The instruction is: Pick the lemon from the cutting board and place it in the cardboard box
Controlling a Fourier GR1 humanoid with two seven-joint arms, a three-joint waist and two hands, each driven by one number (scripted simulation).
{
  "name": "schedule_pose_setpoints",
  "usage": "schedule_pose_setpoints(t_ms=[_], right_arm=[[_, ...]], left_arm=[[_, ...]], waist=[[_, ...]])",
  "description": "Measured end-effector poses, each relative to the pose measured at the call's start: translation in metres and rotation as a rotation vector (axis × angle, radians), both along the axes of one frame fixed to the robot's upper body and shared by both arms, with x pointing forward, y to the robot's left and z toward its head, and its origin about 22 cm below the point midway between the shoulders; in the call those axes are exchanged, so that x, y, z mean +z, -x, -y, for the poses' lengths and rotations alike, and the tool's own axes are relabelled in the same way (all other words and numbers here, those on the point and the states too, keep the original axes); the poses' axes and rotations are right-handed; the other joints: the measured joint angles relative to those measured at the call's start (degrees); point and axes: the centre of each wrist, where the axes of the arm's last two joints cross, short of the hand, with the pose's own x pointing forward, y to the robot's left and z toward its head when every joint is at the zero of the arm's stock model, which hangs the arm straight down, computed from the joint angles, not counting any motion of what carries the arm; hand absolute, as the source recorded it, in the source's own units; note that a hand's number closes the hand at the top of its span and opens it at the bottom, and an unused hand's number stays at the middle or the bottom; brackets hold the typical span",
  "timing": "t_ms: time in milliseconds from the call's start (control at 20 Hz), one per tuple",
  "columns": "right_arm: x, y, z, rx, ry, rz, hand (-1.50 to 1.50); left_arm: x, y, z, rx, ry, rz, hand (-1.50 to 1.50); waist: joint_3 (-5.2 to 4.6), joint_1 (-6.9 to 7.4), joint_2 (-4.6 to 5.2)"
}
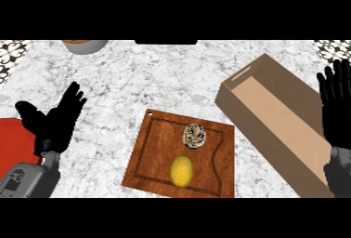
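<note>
A yellow lemon [181, 170] lies on the near half of the brown wooden cutting board [151, 158], which sits in the middle of the counter. To the board's right stands a long open cardboard box [274, 121], set at an angle. My right hand [337, 111] is open with fingers up at the view's right edge, over the box's right side. Well left of the board, my left hand [55, 121] is open too, fingers straight. Neither hand touches the lemon.
A speckled round object [195, 135] rests on the board just beyond the lemon. A red thing [15, 139] lies at the left edge beside my left hand. A grey bowl [85, 45] stands at the far left of the marble counter.
</note>
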Motion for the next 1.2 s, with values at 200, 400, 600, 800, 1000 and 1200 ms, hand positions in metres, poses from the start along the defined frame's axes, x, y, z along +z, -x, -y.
schedule_pose_setpoints(t_ms=[200, 400, 600, 800, 1000, 1200], right_arm=[[0.032, 0.013, -0.013, -0.043, 0.100, 0.067, -1.50], [0.045, 0.030, -0.007, -0.107, 0.327, 0.041, -1.50], [0.045, 0.063, -0.020, -0.131, 0.496, -0.012, -1.50], [0.046, 0.097, -0.040, -0.095, 0.683, -0.016, -1.50], [0.056, 0.125, -0.059, -0.041, 0.855, -0.042, -1.50], [0.063, 0.142, -0.073, 0.031, 1.001, -0.177, -1.50]], left_arm=[[0.018, -0.003, 0.000, -0.095, -0.099, 0.112, 0.00], [0.035, -0.004, -0.003, -0.211, -0.247, 0.219, 0.00], [0.037, 0.001, -0.005, -0.289, -0.308, 0.264, 0.00], [0.038, 0.004, -0.005, -0.339, -0.335, 0.300, 0.00], [0.040, 0.003, 0.001, -0.372, -0.347, 0.322, 0.00], [0.040, 0.002, 0.002, -0.398, -0.349, 0.339, 0.00]], waist=[[0.82, -1.07, 0.85], [0.64, -3.32, 0.52], [0.85, -3.95, 0.79], [0.99, -3.33, 1.25], [1.06, -2.33, 1.67], [0.99, -1.06, 2.09]])
